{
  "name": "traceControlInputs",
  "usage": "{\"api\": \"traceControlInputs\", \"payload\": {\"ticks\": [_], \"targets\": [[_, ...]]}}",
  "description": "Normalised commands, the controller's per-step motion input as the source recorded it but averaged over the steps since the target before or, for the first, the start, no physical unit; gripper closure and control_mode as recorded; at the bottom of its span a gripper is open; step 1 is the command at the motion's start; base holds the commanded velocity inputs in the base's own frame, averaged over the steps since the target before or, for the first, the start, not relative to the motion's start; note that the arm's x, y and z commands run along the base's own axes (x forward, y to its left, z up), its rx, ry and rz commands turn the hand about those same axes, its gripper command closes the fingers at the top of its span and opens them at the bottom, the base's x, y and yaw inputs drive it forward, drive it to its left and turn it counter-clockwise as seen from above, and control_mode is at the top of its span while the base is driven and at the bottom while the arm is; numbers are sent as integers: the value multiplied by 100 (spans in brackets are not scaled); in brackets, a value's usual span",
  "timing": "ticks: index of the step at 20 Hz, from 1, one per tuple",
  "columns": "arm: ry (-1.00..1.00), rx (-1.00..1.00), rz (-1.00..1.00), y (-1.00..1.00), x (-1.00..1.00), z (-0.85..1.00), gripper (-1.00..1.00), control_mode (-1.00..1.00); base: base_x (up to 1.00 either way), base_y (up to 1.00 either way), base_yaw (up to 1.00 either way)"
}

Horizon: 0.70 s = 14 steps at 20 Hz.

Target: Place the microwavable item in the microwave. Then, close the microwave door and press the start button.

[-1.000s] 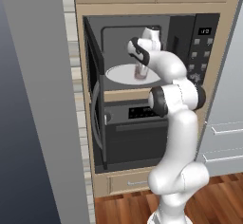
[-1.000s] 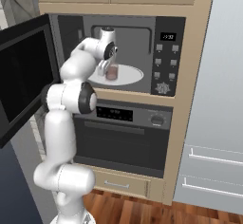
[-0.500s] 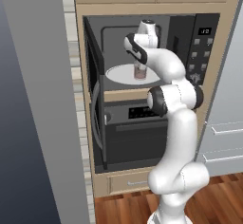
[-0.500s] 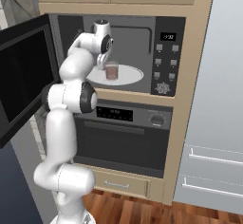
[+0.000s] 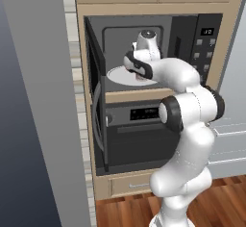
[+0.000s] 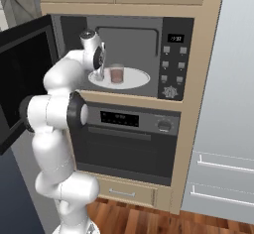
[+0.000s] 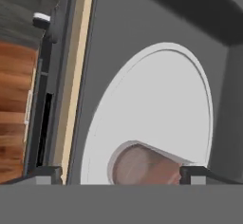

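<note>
The cup stands upright near the middle of the turntable in the microwave, free of the gripper's wide-apart fingers to the left of it

Arm: glossy white rounded shells, fat tubular links, dark grey-black bands at the joints. Bulbous white segments stacked down toward the base. White wrist with a black collar and a round grey cap on top. Claw fingertips small, dark, blocky.
</note>
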Motion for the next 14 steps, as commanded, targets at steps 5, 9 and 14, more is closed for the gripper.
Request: {"api": "traceControlInputs", "payload": {"ticks": [5, 9, 14], "targets": [[-31, -9, 1, 2, -100, 36, -100, -100, 0, 0, 0], [-12, -10, 1, 0, -100, 75, -100, -100, 0, 0, 0], [-1, -11, 1, 0, -100, 67, -100, -100, 0, 0, 0]]}}
